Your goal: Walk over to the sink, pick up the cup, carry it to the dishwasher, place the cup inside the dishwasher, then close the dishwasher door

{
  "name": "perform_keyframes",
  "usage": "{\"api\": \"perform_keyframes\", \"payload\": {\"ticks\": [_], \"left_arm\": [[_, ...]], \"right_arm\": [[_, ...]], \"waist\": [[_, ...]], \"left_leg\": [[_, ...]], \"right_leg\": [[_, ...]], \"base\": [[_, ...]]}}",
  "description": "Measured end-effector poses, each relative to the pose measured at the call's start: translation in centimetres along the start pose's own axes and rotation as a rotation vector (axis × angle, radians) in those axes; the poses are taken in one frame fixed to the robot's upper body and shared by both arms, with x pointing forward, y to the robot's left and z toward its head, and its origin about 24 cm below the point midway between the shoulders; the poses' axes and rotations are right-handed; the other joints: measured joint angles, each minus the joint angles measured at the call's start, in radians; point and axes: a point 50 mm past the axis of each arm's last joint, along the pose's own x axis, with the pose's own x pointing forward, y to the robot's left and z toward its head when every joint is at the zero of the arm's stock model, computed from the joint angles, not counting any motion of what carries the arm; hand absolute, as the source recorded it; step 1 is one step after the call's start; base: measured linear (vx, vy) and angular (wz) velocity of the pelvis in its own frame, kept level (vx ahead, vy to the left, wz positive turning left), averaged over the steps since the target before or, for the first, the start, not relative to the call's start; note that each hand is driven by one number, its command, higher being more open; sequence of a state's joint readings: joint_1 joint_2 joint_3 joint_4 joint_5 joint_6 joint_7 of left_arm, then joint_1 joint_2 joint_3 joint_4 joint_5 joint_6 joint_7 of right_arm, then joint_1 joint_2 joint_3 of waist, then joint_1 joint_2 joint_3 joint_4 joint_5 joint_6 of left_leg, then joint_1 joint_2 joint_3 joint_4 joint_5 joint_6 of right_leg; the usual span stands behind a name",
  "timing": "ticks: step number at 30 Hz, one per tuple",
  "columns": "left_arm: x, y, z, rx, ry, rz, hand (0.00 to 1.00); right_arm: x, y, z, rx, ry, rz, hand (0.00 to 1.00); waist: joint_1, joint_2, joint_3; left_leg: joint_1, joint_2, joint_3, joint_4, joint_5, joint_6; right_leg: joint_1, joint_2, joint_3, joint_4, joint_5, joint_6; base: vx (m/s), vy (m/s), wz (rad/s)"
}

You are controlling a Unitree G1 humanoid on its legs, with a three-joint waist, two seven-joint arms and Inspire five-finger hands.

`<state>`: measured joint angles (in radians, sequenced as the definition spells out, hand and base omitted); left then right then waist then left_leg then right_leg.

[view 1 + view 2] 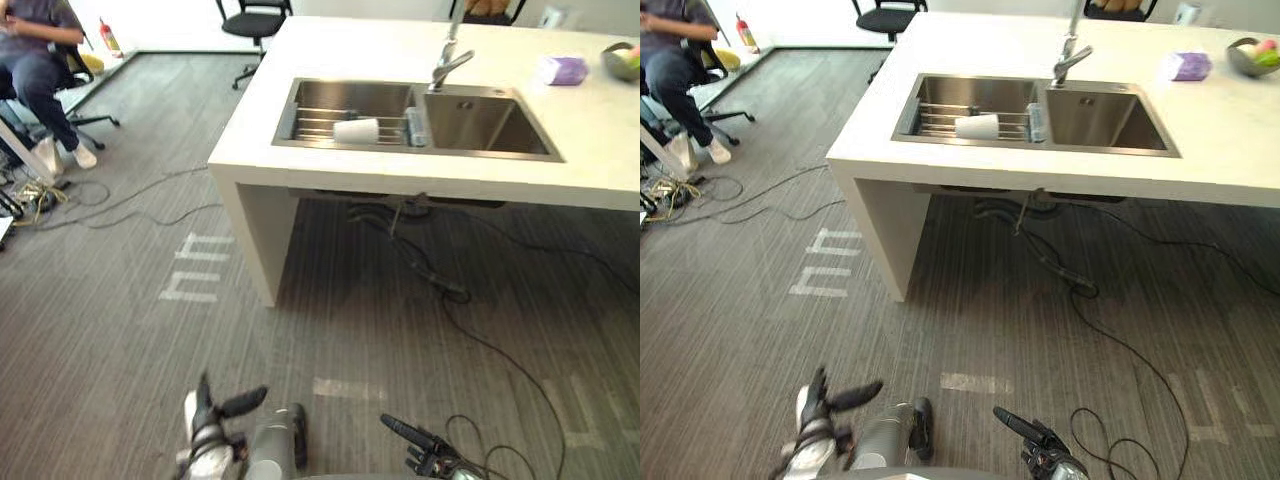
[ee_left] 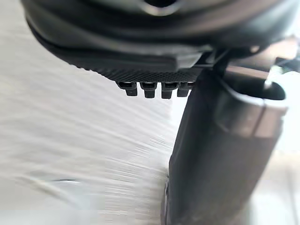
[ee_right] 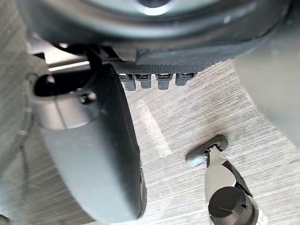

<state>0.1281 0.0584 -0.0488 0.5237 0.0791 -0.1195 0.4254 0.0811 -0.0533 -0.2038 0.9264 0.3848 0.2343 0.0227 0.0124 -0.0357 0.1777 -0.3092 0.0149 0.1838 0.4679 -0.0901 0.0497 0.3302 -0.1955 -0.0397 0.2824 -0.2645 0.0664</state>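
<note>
**Approach to the sink: line up on the left basin**

The step in hand is judged to be the walk to the sink [image 1: 480, 120], with nothing of the task completed so far. The cup [image 1: 356, 130] lies on its side on the wire rack [image 1: 312, 126] in the left basin, well apart from both hands.

The left hand [image 1: 210, 425] and the right hand [image 1: 425, 455] are carried low in front of the body. Their fingers are loosely extended and a little apart, with the thumbs held out to the side. Nothing is pinched or held, as each wrist view confirms by the bare row of fingertips [image 2: 147, 88] over carpet.

The approach is best aimed at the counter [image 1: 400, 178] front just before the left basin, so that the cup can be reached without leaning across the faucet [image 1: 447, 65]. Care is advised over the cables [image 1: 425, 272] trailing on the floor beneath the counter, which could catch a foot. The seated person [image 1: 35, 60] at the far left is well clear of this path.

Since the cup lies sideways, a grasp around its wall from above is probably called for. The hand should be kept open until it is over the rack.
</note>
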Motion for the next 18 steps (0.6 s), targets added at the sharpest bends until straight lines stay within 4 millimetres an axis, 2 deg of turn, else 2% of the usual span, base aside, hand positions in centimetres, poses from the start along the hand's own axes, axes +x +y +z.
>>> {"api": "perform_keyframes", "payload": {"ticks": [1, 2, 3, 4, 5, 6, 7, 8, 9, 10, 11, 12, 13, 14, 15, 16, 17, 18], "left_arm": [[0.0, -0.4, 3.1, -0.005, -0.143, -0.004, 1.00], [0.0, -0.4, 4.8, -0.006, -0.222, 0.000, 1.00], [-0.2, 0.2, 8.0, 0.021, -0.380, 0.031, 1.00], [-0.6, 1.3, 11.2, 0.050, -0.536, 0.069, 1.00], [-0.8, 1.9, 12.6, 0.057, -0.610, 0.091, 1.00], [-1.3, 2.9, 14.8, 0.060, -0.732, 0.145, 1.00], [-1.5, 3.3, 15.8, 0.053, -0.783, 0.177, 1.00], [-2.1, 4.1, 17.6, 0.030, -0.880, 0.239, 1.00], [-2.8, 4.7, 19.2, 0.003, -0.974, 0.291, 1.00], [-3.0, 4.9, 20.0, -0.006, -1.013, 0.303, 1.00], [-3.2, 4.9, 20.8, -0.011, -1.053, 0.304, 1.00], [-3.1, 4.8, 21.5, 0.005, -1.068, 0.284, 1.00], [-2.9, 4.6, 21.7, 0.035, -1.059, 0.255, 1.00], [-2.8, 4.5, 21.6, 0.059, -1.051, 0.235, 1.00], [-2.7, 4.3, 21.2, 0.094, -1.024, 0.201, 1.00], [-2.5, 4.0, 20.3, 0.124, -0.977, 0.163, 1.00], [-2.5, 3.3, 19.6, 0.111, -0.936, 0.136, 1.00], [-2.8, 2.0, 19.2, 0.114, -0.912, 0.065, 1.00]], "right_arm": [[0.0, 0.0, -0.2, 0.008, 0.005, -0.001, 1.00], [-0.1, 0.0, -0.3, 0.012, 0.003, 0.002, 1.00], [-0.1, 0.3, -0.1, 0.014, -0.009, 0.012, 1.00], [-0.1, 0.4, 0.3, -0.003, -0.034, 0.019, 1.00], [-0.1, 0.3, 0.5, -0.006, -0.050, 0.016, 1.00], [-0.2, -0.1, 1.0, -0.009, -0.084, 0.007, 1.00], [-0.3, -0.4, 1.2, -0.013, -0.096, 0.001, 1.00], [-0.4, -1.0, 1.5, -0.016, -0.120, -0.013, 1.00], [-0.5, -1.2, 1.8, -0.014, -0.148, -0.018, 1.00], [-0.5, -1.2, 1.9, -0.013, -0.156, -0.019, 1.00], [-0.5, -1.4, 2.0, -0.014, -0.160, -0.023, 1.00], [-0.5, -1.5, 1.9, -0.024, -0.153, -0.027, 1.00], [-0.4, -1.5, 1.2, -0.046, -0.123, -0.031, 1.00], [-0.4, -1.4, 0.6, -0.056, -0.101, -0.029, 1.00], [-0.4, -1.4, 0.0, -0.017, -0.068, -0.027, 1.00], [-0.5, -1.6, -0.4, -0.014, -0.054, -0.028, 1.00], [-0.5, -2.0, 0.5, -0.027, -0.071, -0.037, 1.00], [-0.6, -2.4, 1.3, -0.068, -0.088, -0.042, 1.00]], "waist": [[-0.004, -0.009, -0.005], [-0.006, -0.013, -0.009], [-0.009, -0.027, -0.017], [-0.014, -0.034, -0.016], [-0.019, -0.031, -0.013], [-0.021, -0.026, -0.015], [-0.023, -0.020, -0.018], [-0.024, -0.002, -0.029], [-0.026, 0.008, -0.034], [-0.027, 0.011, -0.036], [-0.028, 0.017, -0.035], [-0.030, 0.032, -0.029], [-0.036, 0.044, -0.022], [-0.040, 0.045, -0.022], [-0.039, 0.032, -0.028], [-0.049, 0.018, -0.039], [-0.051, 0.068, -0.035], [-0.052, 0.107, -0.035]], "left_leg": [[0.028, -0.014, 0.004, -0.005, -0.022, 0.016], [0.048, -0.021, 0.007, -0.013, -0.034, 0.020], [0.106, -0.036, 0.022, -0.053, -0.048, 0.025], [0.182, -0.052, 0.029, -0.105, -0.055, 0.036], [0.227, -0.057, 0.036, -0.138, -0.062, 0.031], [0.324, -0.063, 0.039, -0.197, -0.065, 0.030], [0.372, -0.061, 0.041, -0.229, -0.064, 0.031], [0.434, -0.047, 0.046, -0.276, -0.064, 0.028], [0.468, -0.035, 0.048, -0.310, -0.064, 0.021], [0.480, -0.027, 0.047, -0.321, -0.063, 0.013], [0.497, -0.012, 0.043, -0.330, -0.064, -0.004], [0.517, 0.019, 0.034, -0.327, -0.081, -0.037], [0.541, 0.051, 0.022, -0.326, -0.101, -0.071], [0.554, 0.060, 0.017, -0.326, -0.112, -0.089], [0.583, 0.060, 0.018, -0.322, -0.141, -0.131], [0.618, 0.062, 0.017, -0.309, -0.173, -0.168], [0.633, 0.094, 0.022, -0.304, -0.185, -0.172], [0.631, 0.128, 0.022, -0.297, -0.178, -0.177]], "right_leg": [[-0.025, -0.015, -0.001, 0.089, 0.039, 0.030], [-0.045, -0.025, -0.002, 0.148, 0.065, 0.044], [-0.114, -0.055, -0.003, 0.308, 0.148, 0.094], [-0.190, -0.097, -0.021, 0.478, 0.302, 0.119], [-0.229, -0.123, -0.039, 0.585, 0.320, 0.107], [-0.295, -0.165, -0.100, 0.764, 0.270, 0.035], [-0.325, -0.174, -0.135, 0.821, 0.238, -0.013], [-0.387, -0.169, -0.198, 0.852, 0.182, -0.050], [-0.456, -0.153, -0.253, 0.802, 0.121, -0.044], [-0.485, -0.139, -0.280, 0.746, 0.093, -0.043], [-0.514, -0.113, -0.328, 0.614, 0.067, -0.041], [-0.524, -0.061, -0.377, 0.397, 0.064, -0.038], [-0.522, -0.002, -0.388, 0.168, 0.094, -0.041], [-0.516, 0.023, -0.378, 0.055, 0.138, -0.047], [-0.523, 0.047, -0.335, -0.111, 0.248, -0.064], [-0.512, 0.057, -0.284, -0.124, 0.440, -0.127], [-0.505, 0.088, -0.292, -0.098, 0.424, -0.115], [-0.504, 0.113, -0.280, -0.074, 0.380, -0.118]], "base": [[0.40, 0.187, 0.00], [0.40, 0.183, -0.16], [0.41, 0.180, -0.25], [0.41, 0.168, -0.31], [0.41, 0.152, -0.29], [0.33, 0.102, -0.21], [0.47, 0.107, -0.19], [0.46, 0.043, -0.09], [0.45, 0.002, -0.04], [0.32, -0.049, 0.04], [0.35, -0.099, 0.11], [0.45, -0.153, 0.22], [0.54, -0.218, 0.27], [0.46, -0.205, 0.19], [0.60, -0.327, 0.12], [0.51, -0.278, -0.03], [0.59, -0.307, 0.03], [0.40, -0.200, -0.02]]}}
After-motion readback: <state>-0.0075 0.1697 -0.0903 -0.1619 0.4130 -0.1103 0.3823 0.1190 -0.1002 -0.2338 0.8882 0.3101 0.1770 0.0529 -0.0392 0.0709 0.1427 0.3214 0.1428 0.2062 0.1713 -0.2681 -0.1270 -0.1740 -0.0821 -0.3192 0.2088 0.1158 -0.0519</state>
